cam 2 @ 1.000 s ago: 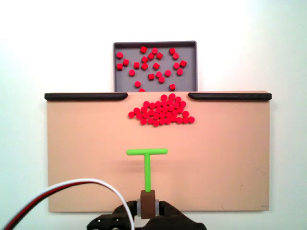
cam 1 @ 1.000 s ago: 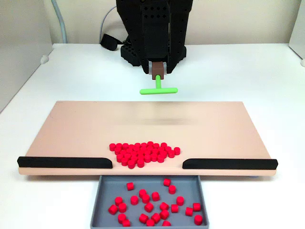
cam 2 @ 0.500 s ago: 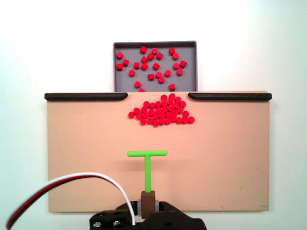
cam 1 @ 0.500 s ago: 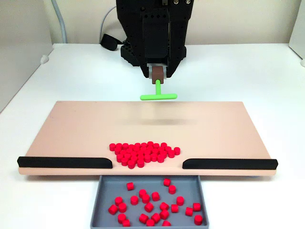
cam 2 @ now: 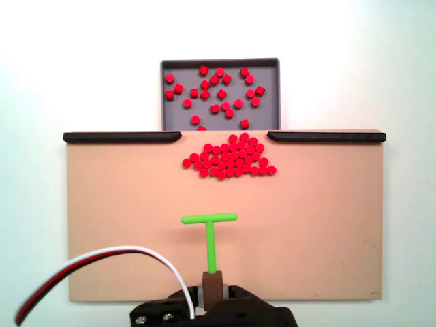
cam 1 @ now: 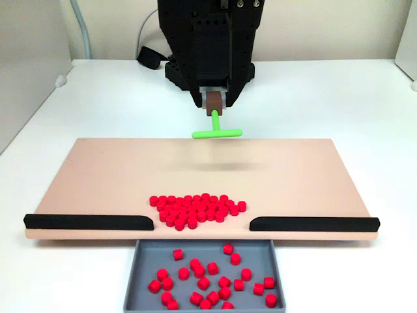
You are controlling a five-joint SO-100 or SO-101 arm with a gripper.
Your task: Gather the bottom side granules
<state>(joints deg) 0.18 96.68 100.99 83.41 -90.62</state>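
No granules have shifted: claw point(cam 2: 213, 289) stays clamped on the green T point(cam 2: 210, 235) over the board point(cam 2: 327, 231); red granules point(cam 2: 230, 159) heaped between two black rails point(cam 2: 122, 137), more in the grey tray point(cam 2: 272, 95)

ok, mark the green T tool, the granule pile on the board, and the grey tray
green T tool point(cam 2: 209, 219): a fixed view, on its crossbar.
granule pile point(cam 1: 197, 210): a fixed view, middle of the red cluster on the board.
grey tray point(cam 2: 164, 95): a fixed view, left wall.
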